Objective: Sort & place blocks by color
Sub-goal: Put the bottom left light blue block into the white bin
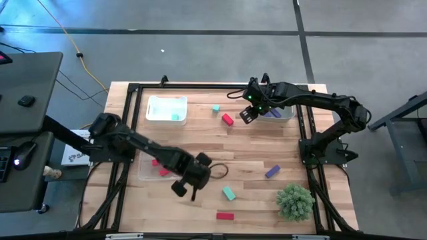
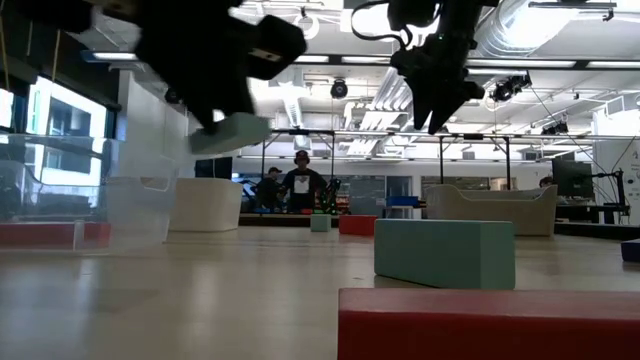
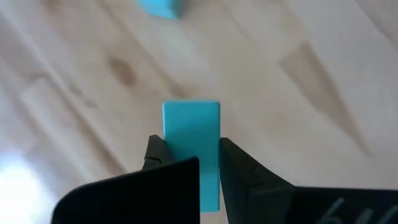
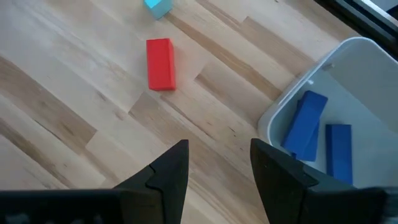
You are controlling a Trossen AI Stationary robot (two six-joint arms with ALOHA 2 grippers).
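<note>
My left gripper [image 1: 186, 190] hovers over the table's near middle, shut on a teal block [image 3: 191, 146], which shows lifted in the low view [image 2: 232, 131]. My right gripper [image 4: 217, 168] is open above bare wood beside the far-right tray [image 4: 348, 93], which holds three purple blocks [image 4: 317, 134]. A red block [image 4: 160, 64] and a teal one [image 4: 157, 7] lie flat ahead of it. More loose blocks lie flat on the table: teal [image 1: 229, 193], red [image 1: 225, 215] and purple [image 1: 272, 171]. Red blocks [image 1: 157, 167] lie in the near-left tray, and a teal one [image 1: 177, 117] in the far-left tray. My left gripper pinches the teal block between its two fingers [image 3: 239, 168], which lie on its two long side faces [image 3: 211, 155]. The block's long axis runs along the fingers, and its free end [image 3: 191, 112] sticks out past the fingertips. In the low view it is lifted clear of the table, slightly tilted.
A spiky green plant [image 1: 295, 200] stands at the near right corner. A dark cable loop [image 1: 219, 171] lies beside the left gripper. The white far-left tray [image 1: 167, 101] and the near-left tray [image 1: 143, 175] sit on the left half. People stand far behind the table [image 2: 298, 185].
</note>
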